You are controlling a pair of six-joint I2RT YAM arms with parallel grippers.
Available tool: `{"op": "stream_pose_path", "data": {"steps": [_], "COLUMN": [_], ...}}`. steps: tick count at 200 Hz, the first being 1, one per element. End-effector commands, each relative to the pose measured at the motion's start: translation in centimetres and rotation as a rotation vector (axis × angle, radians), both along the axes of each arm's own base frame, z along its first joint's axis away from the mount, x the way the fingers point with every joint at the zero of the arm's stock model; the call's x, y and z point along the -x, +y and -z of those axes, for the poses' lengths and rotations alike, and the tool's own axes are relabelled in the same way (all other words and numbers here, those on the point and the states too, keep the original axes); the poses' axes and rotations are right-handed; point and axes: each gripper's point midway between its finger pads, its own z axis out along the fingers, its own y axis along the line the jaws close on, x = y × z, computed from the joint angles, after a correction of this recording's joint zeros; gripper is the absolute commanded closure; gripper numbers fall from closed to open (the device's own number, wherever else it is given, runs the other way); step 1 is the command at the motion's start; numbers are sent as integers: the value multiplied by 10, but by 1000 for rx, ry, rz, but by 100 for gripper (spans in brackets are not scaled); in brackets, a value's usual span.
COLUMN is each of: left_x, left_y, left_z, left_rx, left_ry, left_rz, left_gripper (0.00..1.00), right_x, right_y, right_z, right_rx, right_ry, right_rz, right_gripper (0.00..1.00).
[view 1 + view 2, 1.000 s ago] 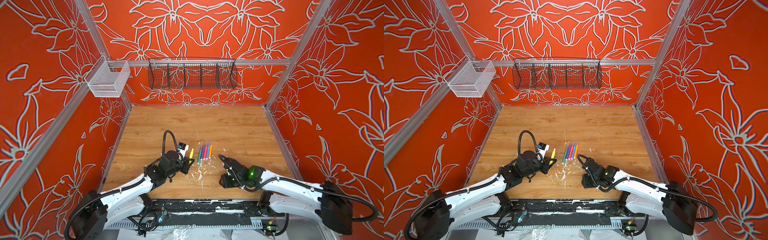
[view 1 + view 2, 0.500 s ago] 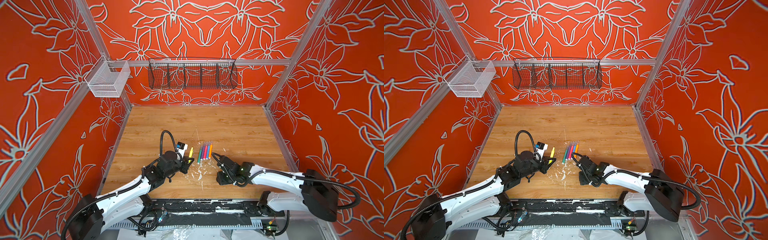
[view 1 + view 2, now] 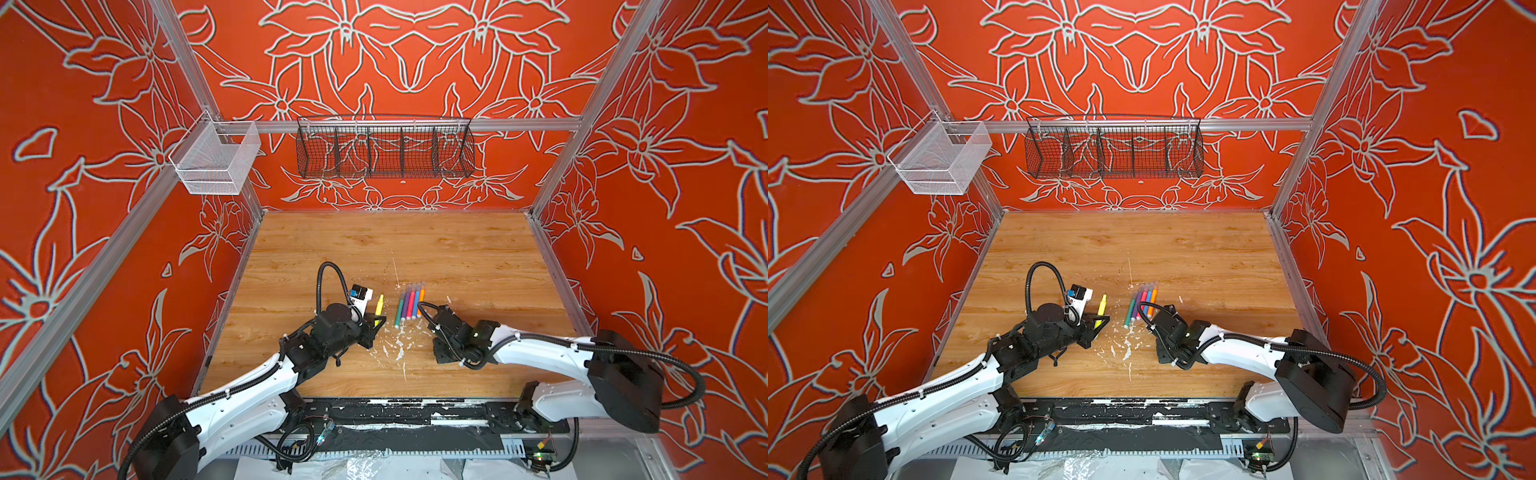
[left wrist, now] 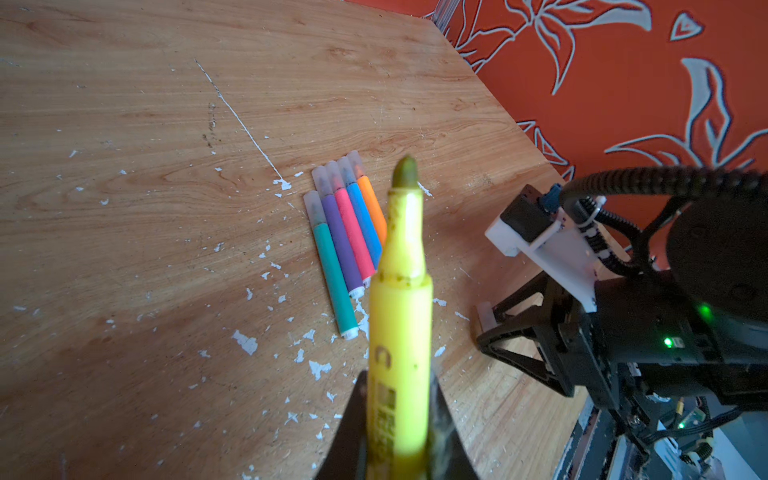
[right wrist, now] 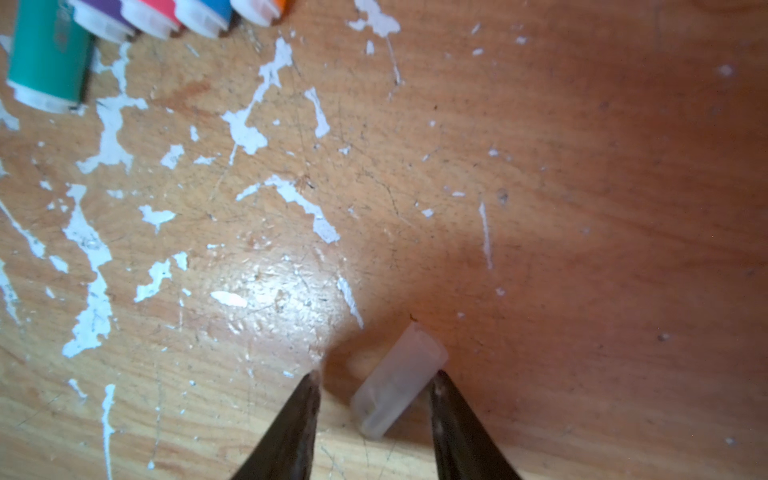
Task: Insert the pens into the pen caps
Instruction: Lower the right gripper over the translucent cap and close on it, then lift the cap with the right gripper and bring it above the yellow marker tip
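My left gripper (image 3: 375, 323) (image 4: 398, 384) is shut on the barrel of an uncapped yellow pen (image 3: 379, 305) (image 3: 1101, 305) (image 4: 401, 307), whose dark tip points away from me. Five pens (image 3: 410, 303) (image 3: 1142, 302) (image 4: 351, 237) in green, purple, pink, blue and orange lie side by side on the table, each wearing a translucent cap. My right gripper (image 5: 374, 376) (image 3: 441, 355) (image 3: 1165, 355) is low over the table, open around one loose pen cap (image 5: 399, 382) (image 4: 483, 312). The cap lies askew between the jaws, touching one fingertip (image 5: 438, 384); the other stands clear of it.
White paint flecks (image 3: 399, 347) (image 5: 99, 266) are scattered over the wooden table (image 3: 457, 257) between the arms. A black wire basket (image 3: 384, 151) hangs on the back wall and a white mesh basket (image 3: 216, 162) at the back left corner. Orange walls close in three sides.
My right arm has swung left toward the middle and come down over the loose cap, its jaws narrowing. The left arm has shifted only slightly and still holds the yellow pen.
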Motion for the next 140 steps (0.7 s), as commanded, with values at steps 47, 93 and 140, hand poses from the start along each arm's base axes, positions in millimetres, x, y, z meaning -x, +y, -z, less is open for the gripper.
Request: {"op": "stream_pose_path", "data": {"steps": [47,93,140], "left_x": [-1,-2,-2], "left_y": [3,4,4], "left_z": [1,0,-2], "left_rx": [-20,-27,-28], "left_ry": [-21,-24,-27], "left_rz": [-9,-12,-15], "left_gripper": [100,100,100], "right_x": [0,5,9], "right_y": [-15,-20,-26], "right_z": [18,18,13], "right_rx": [146,187,234], "right_ry": [35,44,36], "right_rz": [13,7,6], "right_gripper": [66,67,67]}}
